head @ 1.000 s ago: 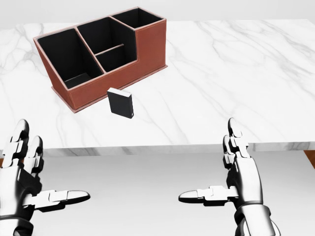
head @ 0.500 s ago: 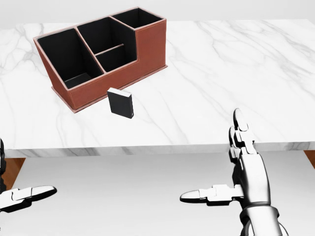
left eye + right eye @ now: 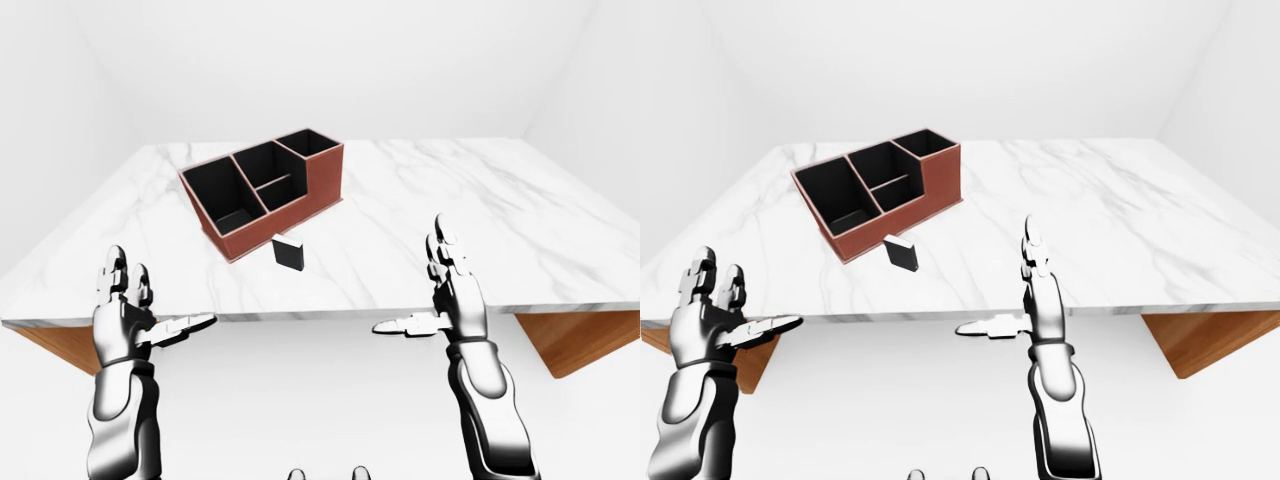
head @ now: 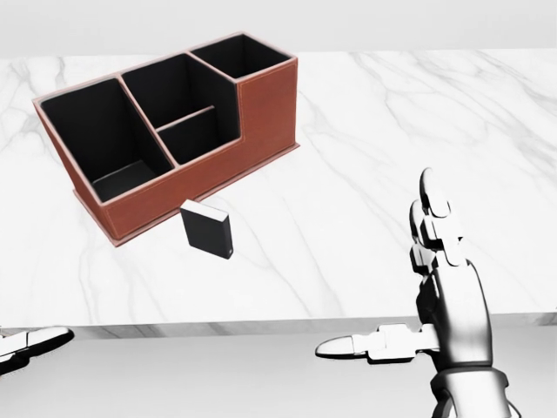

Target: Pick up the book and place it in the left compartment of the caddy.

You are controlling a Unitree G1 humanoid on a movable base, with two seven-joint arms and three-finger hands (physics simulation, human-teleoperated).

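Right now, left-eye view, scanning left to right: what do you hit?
Left hand → caddy → book standing just below the caddy's wall → right hand. Both hands are open, held in front of the near edge of the marble table.

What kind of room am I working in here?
Likely a bare simulated test room, not a real office: plain white walls, one marble-topped table, and on it only a desk caddy and a small black book.
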